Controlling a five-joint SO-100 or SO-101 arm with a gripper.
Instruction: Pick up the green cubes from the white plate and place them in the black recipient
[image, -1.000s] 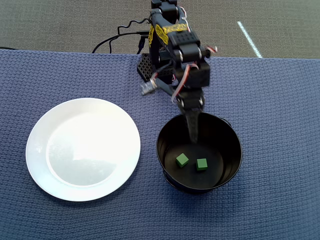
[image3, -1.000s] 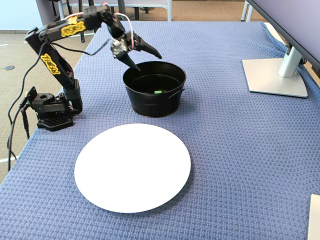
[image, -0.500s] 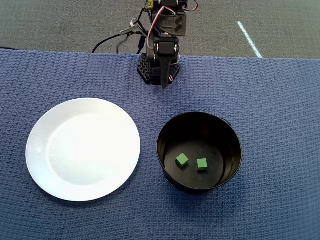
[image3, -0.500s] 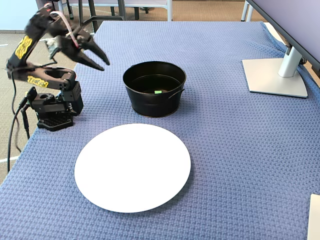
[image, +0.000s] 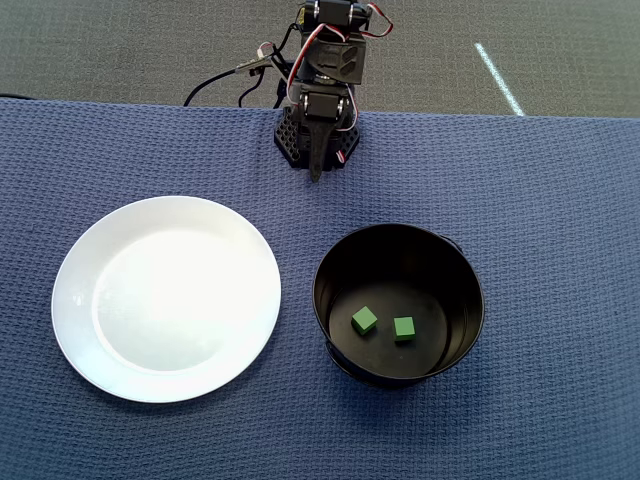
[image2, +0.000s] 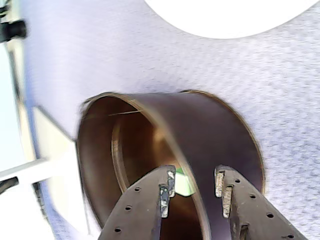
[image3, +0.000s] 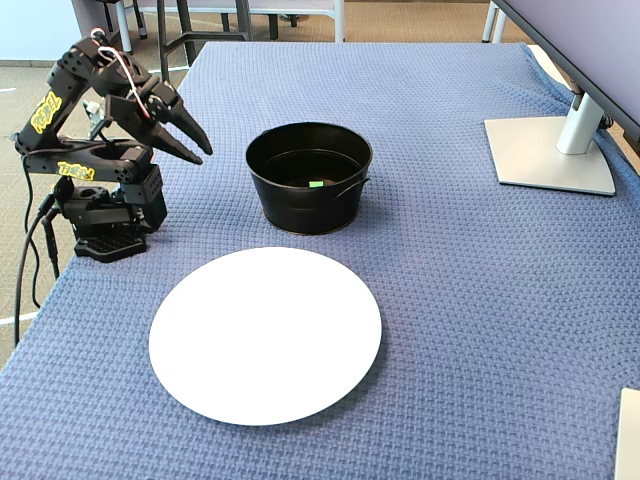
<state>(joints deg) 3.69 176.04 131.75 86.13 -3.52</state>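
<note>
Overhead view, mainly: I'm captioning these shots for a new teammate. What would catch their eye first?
The big white plate, bare on the blue cloth, stands out at the left of the overhead view. Right of it sits the black pot with two green cubes on its floor. The gripper is open, empty, folded back near the arm's base, apart from both.

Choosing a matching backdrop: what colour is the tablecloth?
Blue, waffle-textured cloth, clearest in the overhead view.

Bright, even light; wrist view overexposed & blurry (white plate (image2: 230, 15) blown out).
</note>
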